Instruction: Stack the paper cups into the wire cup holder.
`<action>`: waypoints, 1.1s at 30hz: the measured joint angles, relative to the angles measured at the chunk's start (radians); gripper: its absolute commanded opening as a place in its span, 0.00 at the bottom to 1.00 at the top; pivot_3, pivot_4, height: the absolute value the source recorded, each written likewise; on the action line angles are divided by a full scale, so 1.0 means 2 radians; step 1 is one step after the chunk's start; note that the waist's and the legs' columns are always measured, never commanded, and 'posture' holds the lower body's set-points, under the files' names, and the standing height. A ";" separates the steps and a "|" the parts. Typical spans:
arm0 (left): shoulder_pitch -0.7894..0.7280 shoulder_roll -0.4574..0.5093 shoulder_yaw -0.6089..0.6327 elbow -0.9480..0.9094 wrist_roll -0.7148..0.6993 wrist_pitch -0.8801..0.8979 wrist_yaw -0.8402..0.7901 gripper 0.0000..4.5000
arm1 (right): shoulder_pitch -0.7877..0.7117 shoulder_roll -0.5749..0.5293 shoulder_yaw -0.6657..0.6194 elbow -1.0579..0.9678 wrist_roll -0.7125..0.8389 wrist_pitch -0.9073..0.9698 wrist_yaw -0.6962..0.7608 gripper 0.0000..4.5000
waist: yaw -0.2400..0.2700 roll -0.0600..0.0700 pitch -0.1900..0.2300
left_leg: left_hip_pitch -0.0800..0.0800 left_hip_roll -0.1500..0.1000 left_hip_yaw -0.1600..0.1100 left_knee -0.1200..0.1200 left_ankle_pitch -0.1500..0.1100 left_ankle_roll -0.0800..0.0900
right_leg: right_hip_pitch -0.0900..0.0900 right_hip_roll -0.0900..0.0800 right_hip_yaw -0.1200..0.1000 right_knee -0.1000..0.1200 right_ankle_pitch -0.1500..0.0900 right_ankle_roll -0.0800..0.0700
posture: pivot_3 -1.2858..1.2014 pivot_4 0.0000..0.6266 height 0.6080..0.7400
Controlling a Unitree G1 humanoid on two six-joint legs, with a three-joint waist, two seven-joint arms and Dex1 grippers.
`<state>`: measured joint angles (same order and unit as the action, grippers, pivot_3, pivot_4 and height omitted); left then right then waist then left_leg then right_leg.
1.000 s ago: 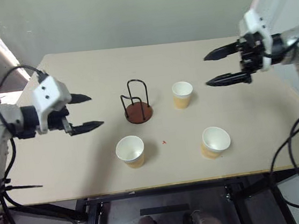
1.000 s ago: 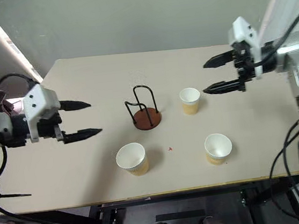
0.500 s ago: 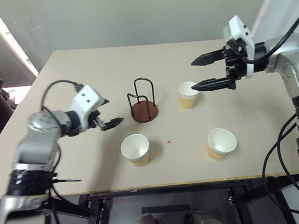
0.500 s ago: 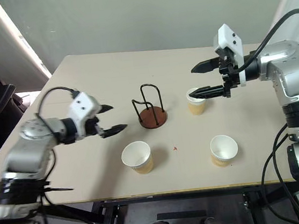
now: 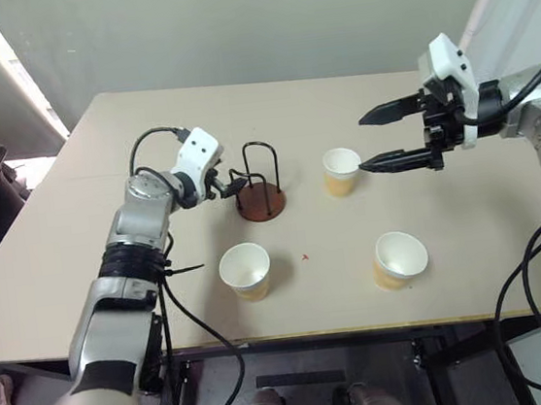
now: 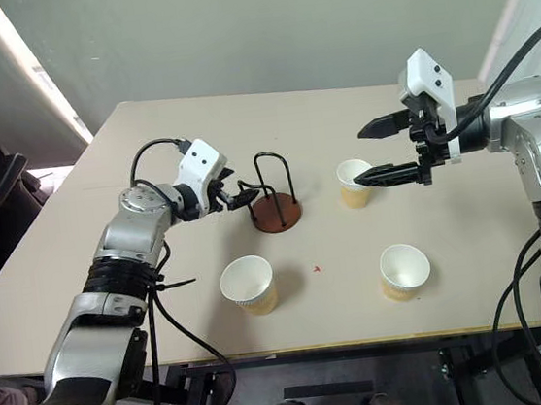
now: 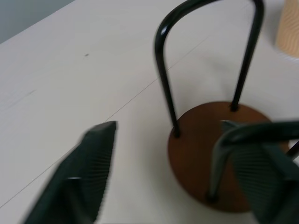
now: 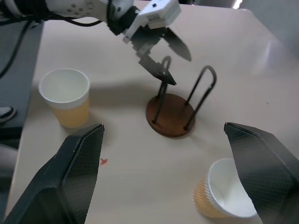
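A: Where does everything sit right now?

B: The wire cup holder (image 5: 257, 186) stands near the middle of the bench (image 5: 84, 282), upper centre of the frame, and it holds nothing. Three paper cups (image 5: 341, 171) stand upright around it — one just right of it, one (image 5: 245, 270) below it toward the near edge, one (image 5: 399, 258) at lower right. All well apart from each other.

A: And the arms?

B: The left gripper (image 6: 235, 196) has its jaws apart, straddling the lower wire loop on the holder's left side; in the left wrist view one finger (image 7: 88, 163) lies out over bare bench and the other sits behind the small loop. I can't tell whether either finger touches wire yet. The right gripper (image 5: 390, 135) hangs over the cup right of the holder, jaws spread wide, gripping nothing.

A: So the step in hand?

B: Taking hold of the holder, I'd judge, while the right arm waits by its cup. To do it well, close gently on the wire only — the base looks light, and a sideways shove could slide or tip it. Keep the tall loop free so a cup can drop in from above.

A: And the right side?

B: If it goes for the cup later, lower around the cup's wall below the rim, squeeze softly; thin paper will likely crush.
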<state>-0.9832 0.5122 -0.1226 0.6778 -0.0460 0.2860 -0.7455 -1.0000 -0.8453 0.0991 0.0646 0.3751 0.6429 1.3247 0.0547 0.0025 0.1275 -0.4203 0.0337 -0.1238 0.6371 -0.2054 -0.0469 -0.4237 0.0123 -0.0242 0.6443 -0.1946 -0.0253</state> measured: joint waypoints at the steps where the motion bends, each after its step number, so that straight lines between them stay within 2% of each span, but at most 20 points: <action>1: 0.000 -0.001 0.000 0.002 0.000 -0.002 -0.004 0.55 | 0.002 0.000 0.000 -0.001 0.000 0.000 -0.002 0.95 | 0.000 0.000 0.000 | 0.000 0.000 0.000 0.000 0.000 0.000 | 0.000 0.000 0.000 0.000 0.000 0.000 | 0.52 0.24 1.00; 6: 0.000 0.002 0.003 0.004 0.002 -0.006 -0.017 0.13 | 0.004 -0.004 0.000 -0.005 0.000 0.001 -0.008 0.95 | 0.000 0.000 0.000 | 0.000 0.000 0.000 0.001 0.000 0.001 | 0.000 0.000 0.000 0.000 0.001 0.001 | 0.52 0.24 1.00; 8: 0.000 0.004 0.010 -0.002 -0.006 -0.005 -0.023 0.01 | 0.005 -0.006 0.000 -0.007 0.000 0.001 -0.009 0.95 | 0.000 0.000 0.000 | 0.000 0.000 0.000 0.001 0.000 0.001 | 0.000 0.000 0.001 0.000 0.001 0.002 | 0.52 0.24 1.00; 14: 0.000 0.000 0.042 -0.052 -0.048 0.033 -0.052 0.01 | 0.006 -0.006 -0.001 -0.004 -0.001 -0.007 -0.010 0.95 | 0.001 0.000 0.000 | 0.000 -0.001 0.000 0.003 0.000 0.002 | 0.001 0.001 0.001 0.000 0.002 0.003 | 0.52 0.24 1.00; 21: 0.004 -0.008 0.039 -0.134 -0.102 0.086 -0.120 0.01 | 0.006 -0.005 0.000 0.004 -0.003 -0.018 -0.010 0.95 | 0.002 0.000 0.000 | 0.000 -0.001 0.000 0.005 0.000 0.002 | 0.002 0.000 0.001 -0.001 0.002 0.003 | 0.52 0.24 1.00; 26: 0.035 0.004 -0.009 -0.225 -0.117 0.095 -0.201 0.01 | 0.016 -0.027 -0.001 -0.006 0.003 -0.015 0.011 0.95 | 0.003 0.000 0.000 | 0.000 -0.001 0.001 0.005 0.000 0.002 | 0.002 0.000 0.002 -0.001 0.001 0.004 | 0.52 0.24 1.00; 33: 0.048 0.004 -0.068 -0.244 -0.091 0.058 -0.238 0.01 | 0.072 -0.077 -0.001 -0.060 0.027 0.006 0.059 0.95 | 0.004 0.000 0.000 | 0.000 -0.001 0.001 0.005 -0.001 0.004 | 0.003 0.000 0.002 -0.001 0.001 0.005 | 0.52 0.24 1.00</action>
<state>-0.8880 0.5209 -0.2588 0.1892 -0.2274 0.4015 -1.2205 -0.8564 -0.9998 0.0969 -0.0550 0.4282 0.6549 1.4434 0.0626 0.0025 0.1275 -0.4203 0.0316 -0.1219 0.6477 -0.2080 -0.0385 -0.4176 0.0131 -0.0197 0.6423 -0.1924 -0.0153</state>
